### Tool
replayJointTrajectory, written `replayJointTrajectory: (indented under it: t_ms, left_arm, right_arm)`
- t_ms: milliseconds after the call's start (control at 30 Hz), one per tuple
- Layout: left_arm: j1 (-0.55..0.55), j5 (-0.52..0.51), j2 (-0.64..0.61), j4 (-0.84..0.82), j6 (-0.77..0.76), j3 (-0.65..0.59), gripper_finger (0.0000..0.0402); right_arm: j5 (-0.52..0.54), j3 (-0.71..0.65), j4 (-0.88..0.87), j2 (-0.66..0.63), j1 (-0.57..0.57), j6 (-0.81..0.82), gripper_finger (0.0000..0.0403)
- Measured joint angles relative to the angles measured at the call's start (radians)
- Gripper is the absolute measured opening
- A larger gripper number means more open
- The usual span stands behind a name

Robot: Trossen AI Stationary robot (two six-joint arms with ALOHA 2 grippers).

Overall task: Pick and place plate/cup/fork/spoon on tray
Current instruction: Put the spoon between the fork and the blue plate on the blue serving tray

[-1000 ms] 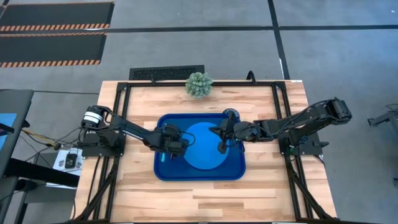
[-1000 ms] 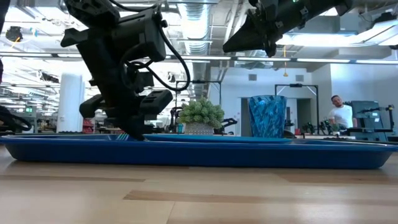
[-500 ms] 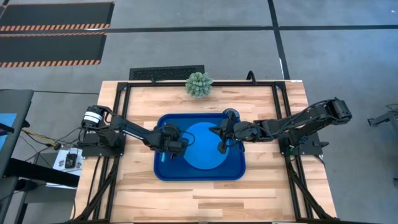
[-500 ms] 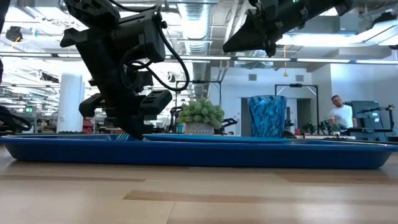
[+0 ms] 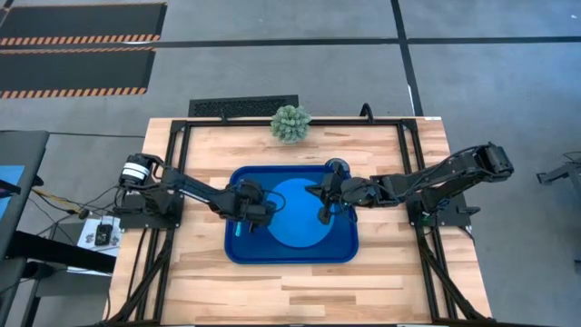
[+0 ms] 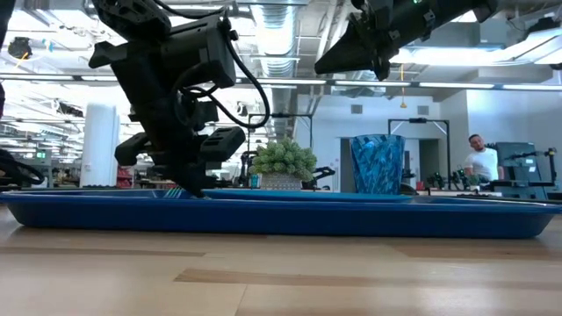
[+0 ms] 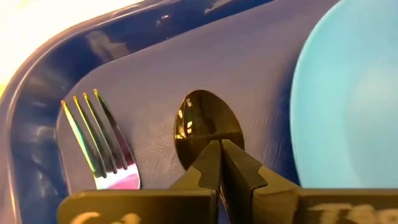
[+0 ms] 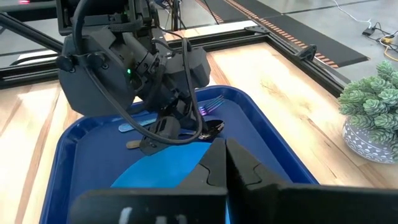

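The dark-blue tray (image 5: 245, 250) lies mid-table. The round blue plate (image 5: 300, 218) rests flat on its floor, and the translucent blue cup (image 5: 338, 167) stands in its far right corner. The fork (image 7: 99, 134) with its teal handle (image 5: 238, 227) lies flat by the tray's left rim. The dark spoon (image 7: 205, 124) lies beside it, between the fork and the plate. My left gripper (image 7: 221, 152) reaches down to the tray floor (image 6: 189, 189) and is shut at the spoon. My right gripper (image 8: 224, 152) is shut and empty, above the plate's right part (image 5: 324, 216). My left gripper is shut at the spoon's neck (image 7: 214, 142), just behind the bowl. The fingers come slanting down from the table's left, along the spoon, and hide part of the handle. The bowl (image 7: 202, 118) lies on the tray floor.
A small potted plant (image 5: 290, 123) stands at the table's far edge. Black frame rails (image 5: 172, 163) run along the table's left, right and far sides. Bare wood lies in front of the tray (image 5: 290, 291). A person (image 6: 479, 158) stands far off in the room.
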Motion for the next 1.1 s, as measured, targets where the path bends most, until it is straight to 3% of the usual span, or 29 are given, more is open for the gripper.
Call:
replayJointTrajectory:
  t_ms: [400,733,1100]
  left_arm:
    - [-0.063,0.045,-0.001,-0.007,0.066,0.000,0.0000]
    - [-0.037,0.128,-0.003,-0.003,0.040,0.001,0.0000]
    - [-0.022,0.103,-0.003,-0.008,0.023,0.001,0.0000]
  right_arm:
    - [0.000,0.000,-0.001,0.000,0.000,-0.001,0.0006]
    - [-0.001,0.000,-0.001,0.000,0.000,-0.001,0.0006]
    - [-0.004,0.000,-0.001,0.000,0.000,-0.001,0.0006]
